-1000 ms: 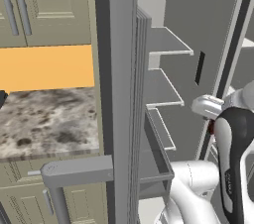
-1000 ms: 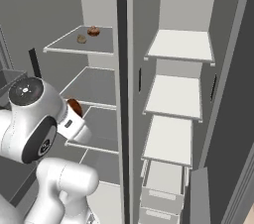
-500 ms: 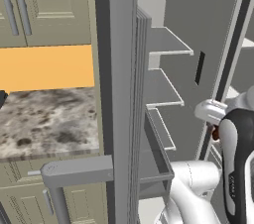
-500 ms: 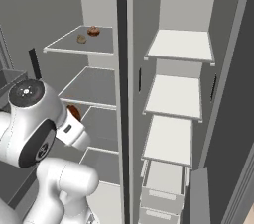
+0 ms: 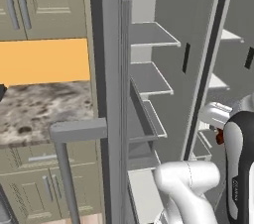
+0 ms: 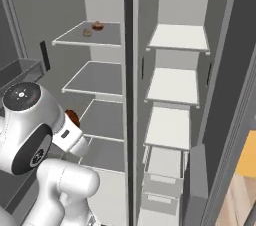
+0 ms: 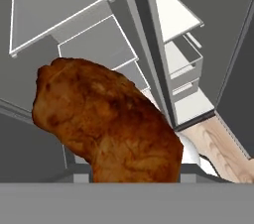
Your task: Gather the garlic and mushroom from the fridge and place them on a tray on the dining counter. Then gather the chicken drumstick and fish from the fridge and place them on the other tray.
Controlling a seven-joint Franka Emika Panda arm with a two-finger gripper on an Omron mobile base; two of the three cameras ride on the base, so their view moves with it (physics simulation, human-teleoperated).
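Movement: arm lower than a second earlier, hand drawn back from the fridge (image 6: 127,45) shelves.
Gripper (image 7: 134,178): fingertips hidden behind the chicken drumstick (image 7: 106,121), closed on it.
Top shelf: two small items (image 6: 93,28), too small to identify.

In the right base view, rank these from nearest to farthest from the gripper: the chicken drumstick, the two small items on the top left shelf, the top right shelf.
1. Chicken drumstick: in the gripper itself, low left.
2. Two small items: top left shelf, above the gripper.
3. Top right shelf: across the fridge divider, upper right.
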